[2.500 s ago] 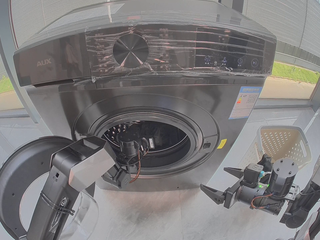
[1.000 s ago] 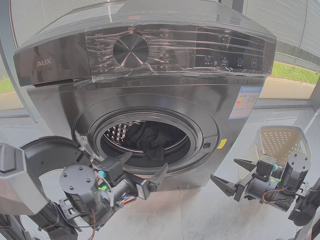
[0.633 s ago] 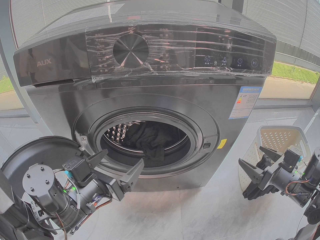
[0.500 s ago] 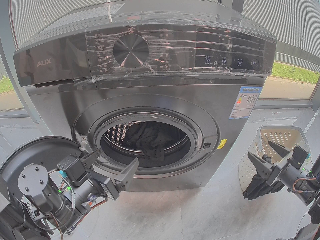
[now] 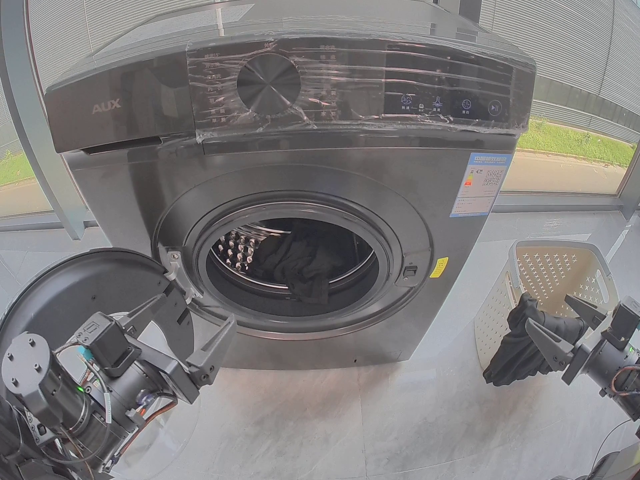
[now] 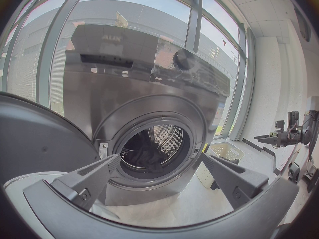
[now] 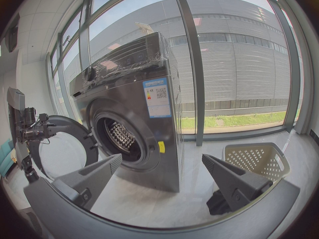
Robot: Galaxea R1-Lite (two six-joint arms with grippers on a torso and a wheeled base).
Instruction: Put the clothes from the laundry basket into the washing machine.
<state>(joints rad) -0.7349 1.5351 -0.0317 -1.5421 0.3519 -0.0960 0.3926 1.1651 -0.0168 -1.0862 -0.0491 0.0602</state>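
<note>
Now: right gripper [image 5: 548, 309] fingers apart, just beside dark garment [image 5: 513, 348] draped over laundry basket [image 5: 553, 245] rim. Left gripper [image 5: 198, 309] fingers apart, empty, near door [image 5: 87, 288]. Pinch bunched fold, lift clear of rim before swinging to drum of washing machine [image 5: 300, 161]

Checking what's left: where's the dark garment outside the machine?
Head view: the dark garment drapes over the laundry basket rim, on the robot's right, beside the right gripper.

Printed label [image 5: 481, 185] on washing machine [image 5: 293, 168]
</note>
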